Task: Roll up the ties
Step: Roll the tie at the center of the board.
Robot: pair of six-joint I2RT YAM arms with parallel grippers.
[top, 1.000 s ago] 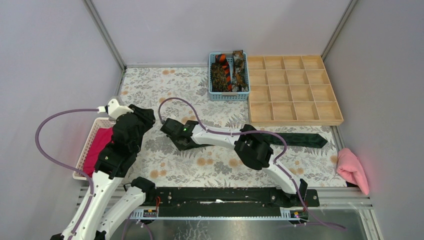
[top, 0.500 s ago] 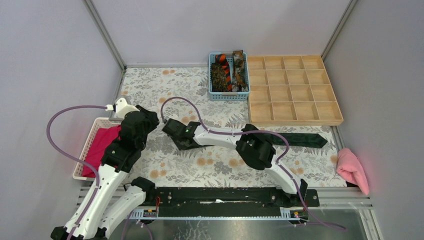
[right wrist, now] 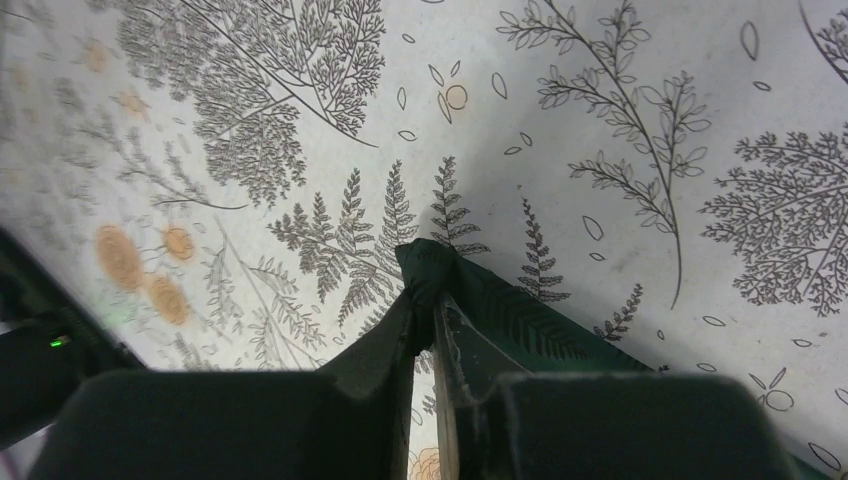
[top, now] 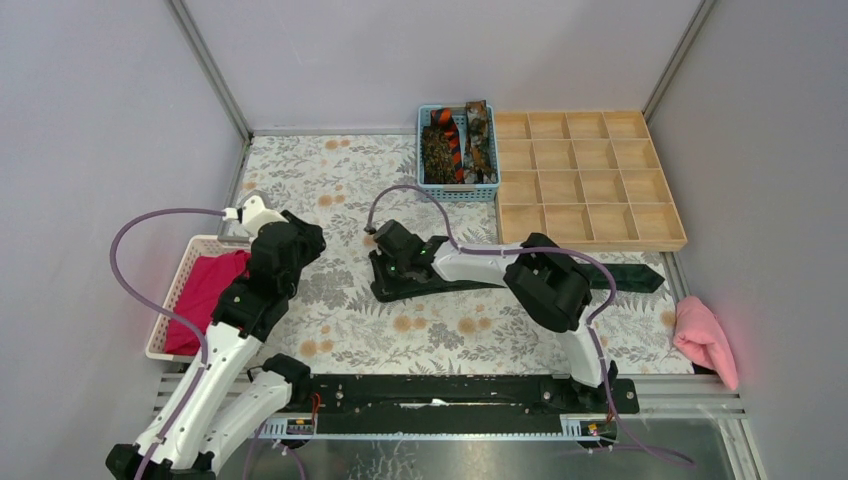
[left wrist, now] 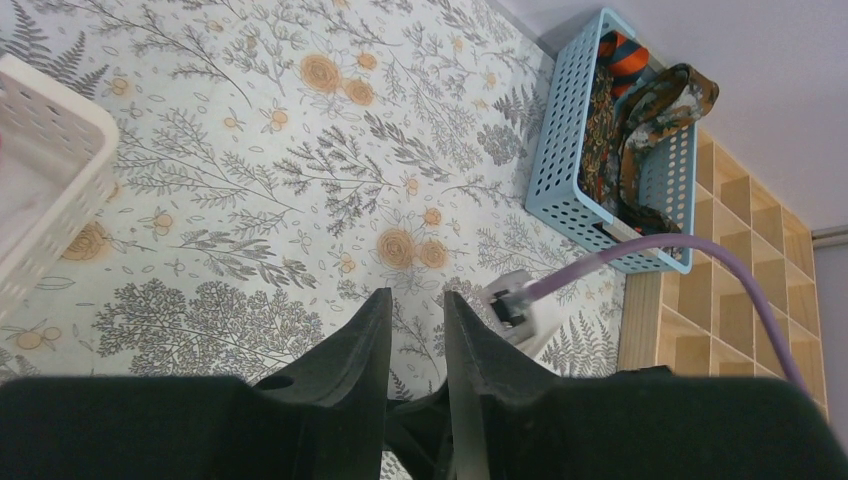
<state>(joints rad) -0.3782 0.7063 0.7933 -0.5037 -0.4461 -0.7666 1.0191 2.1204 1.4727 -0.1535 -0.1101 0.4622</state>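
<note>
A plain black-green tie (top: pixel 625 279) lies stretched across the floral tablecloth, its far end at the right. My right gripper (top: pixel 383 288) is shut on its other end; in the right wrist view the fingers (right wrist: pixel 428 300) pinch a bunched tip of the tie (right wrist: pixel 520 310) just above the cloth. My left gripper (top: pixel 312 243) hovers left of it. In the left wrist view it (left wrist: pixel 415 310) is narrowly open and empty. Mottled brown ties (top: pixel 437 150) and an orange-and-black striped tie (top: pixel 452 140) lie in a blue basket (top: pixel 457 192), also in the left wrist view (left wrist: pixel 565 170).
A wooden compartment tray (top: pixel 585 240) stands at the back right. A white basket (top: pixel 175 290) with a magenta cloth (top: pixel 205 300) sits at the left, its corner in the left wrist view (left wrist: pixel 50 180). A pale pink cloth (top: pixel 705 340) lies at the right edge.
My right gripper has moved to the right with the tie's end, and the tie has shifted right. My left arm has moved right, towards the table's middle.
</note>
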